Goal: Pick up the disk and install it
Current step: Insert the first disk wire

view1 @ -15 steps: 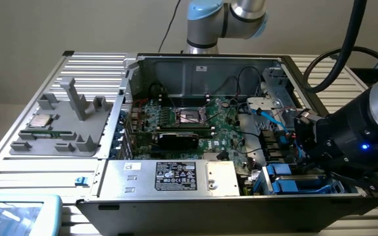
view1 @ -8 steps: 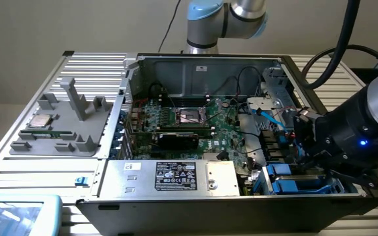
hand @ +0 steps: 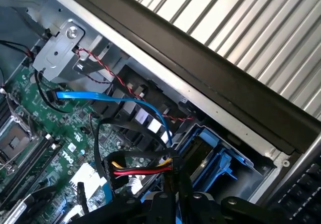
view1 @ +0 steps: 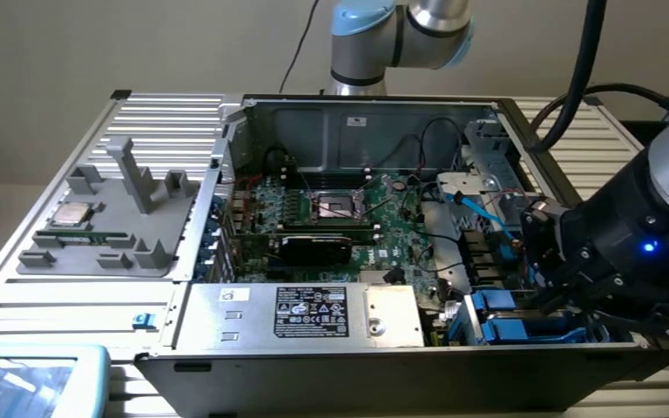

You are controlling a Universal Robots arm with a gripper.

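Observation:
My gripper (view1: 540,294) reaches down into the open computer case (view1: 358,103), at its corner on the exterior view's right. It hangs over blue plastic drive carriers (view1: 507,315). The wrist view shows the dark fingers (hand: 161,206) close together just above a blue carrier bay (hand: 216,152), with a red, yellow and black power cable (hand: 143,170) right beside them. The disk's metal face and label are hidden, and I cannot tell whether it sits in the bay or under the gripper.
A blue data cable (hand: 115,99) crosses the green motherboard (view1: 347,228) towards the bay. The grey power supply box (view1: 300,315) fills the left part of the case's near side in the exterior view. A grey fixture (view1: 114,237) holding a small silver chip (view1: 73,214) lies on the exterior view's left.

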